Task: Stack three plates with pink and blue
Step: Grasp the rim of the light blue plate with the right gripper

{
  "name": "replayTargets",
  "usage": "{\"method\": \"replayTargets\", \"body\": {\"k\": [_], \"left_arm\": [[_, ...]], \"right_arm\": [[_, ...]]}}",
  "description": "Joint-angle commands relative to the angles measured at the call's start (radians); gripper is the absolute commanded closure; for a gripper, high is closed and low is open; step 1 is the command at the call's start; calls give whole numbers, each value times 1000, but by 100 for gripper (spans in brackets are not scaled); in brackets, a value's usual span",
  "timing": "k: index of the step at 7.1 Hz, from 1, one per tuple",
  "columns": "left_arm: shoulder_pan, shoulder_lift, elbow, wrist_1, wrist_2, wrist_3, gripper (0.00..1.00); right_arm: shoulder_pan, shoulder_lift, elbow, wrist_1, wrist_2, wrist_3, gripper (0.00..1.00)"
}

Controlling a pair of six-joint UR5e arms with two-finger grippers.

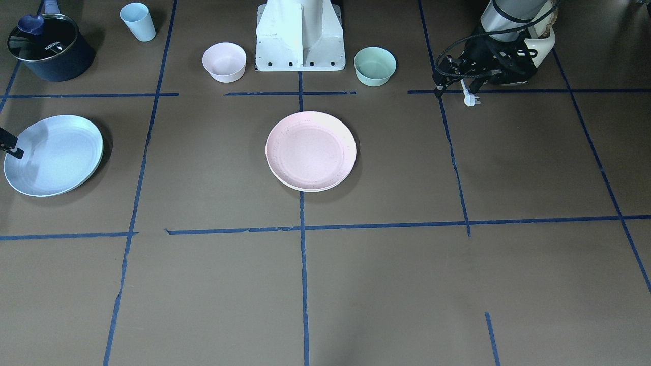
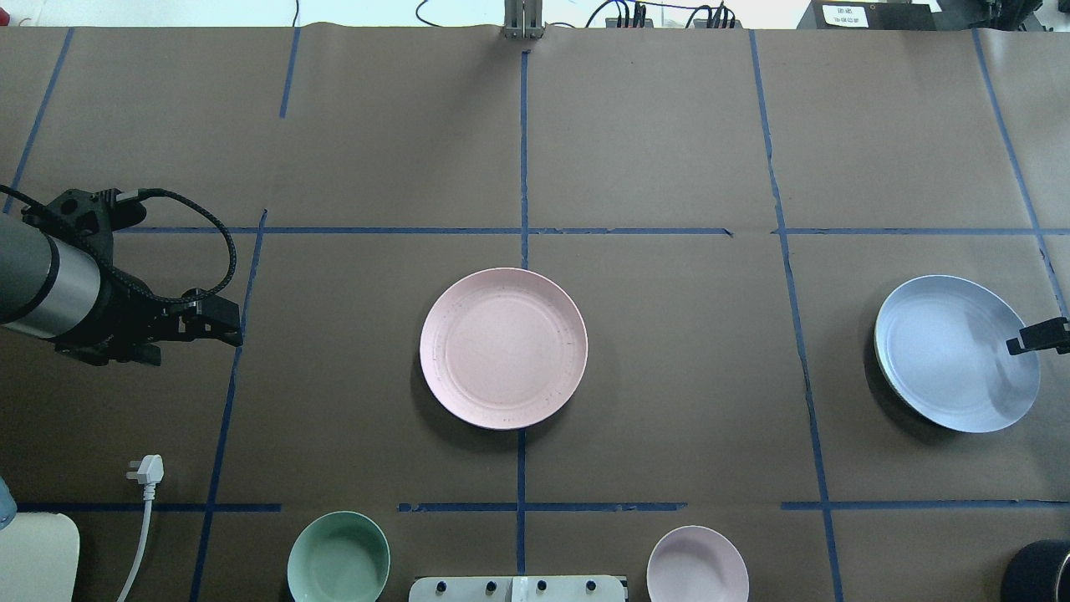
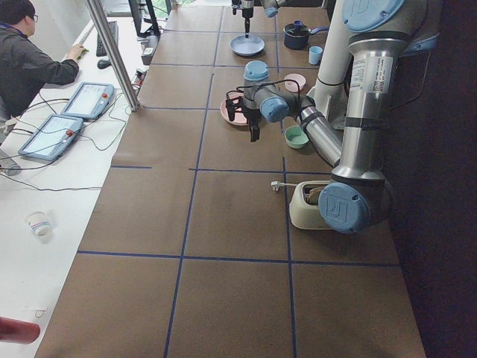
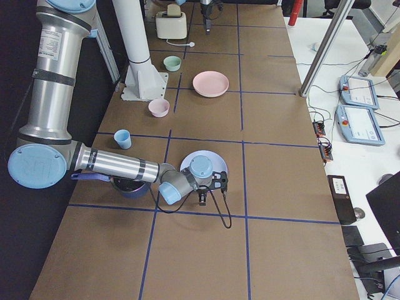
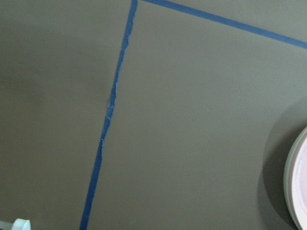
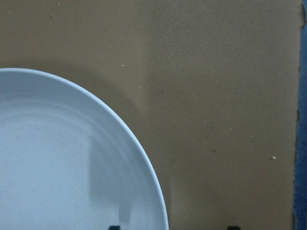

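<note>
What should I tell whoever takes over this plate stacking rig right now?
The left gripper hangs over the table on its own side, away from the plates; it is open.
The right gripper is open, fingers astride the rim of the blue plate, not gripping.
The pink plate sits at table centre on what looks like the cream plate, only its rim showing.
Done: pink on cream, apparently.
Left: grip the blue plate, carry it over, set it on the pink.

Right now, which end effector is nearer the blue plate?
Right. The right end effector is over the blue plate's rim; the left end effector is beyond the pink plate.
</note>
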Motion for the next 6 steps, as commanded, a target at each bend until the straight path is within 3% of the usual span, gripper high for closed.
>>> {"method": "replayTargets", "body": {"k": [1, 2, 5, 6], "left_arm": [[-1, 1, 0, 0, -1, 0, 0], [-1, 2, 0, 0, -1, 0, 0], [-7, 7, -2, 0, -1, 0, 0], [-12, 8, -3, 1, -1, 0, 0]], "right_arm": [[-15, 1, -1, 0, -16, -2, 93], [-15, 1, 1, 3, -15, -3, 100], [7, -23, 71, 6, -7, 0, 100], [81, -25, 97, 6, 25, 0, 100]]}}
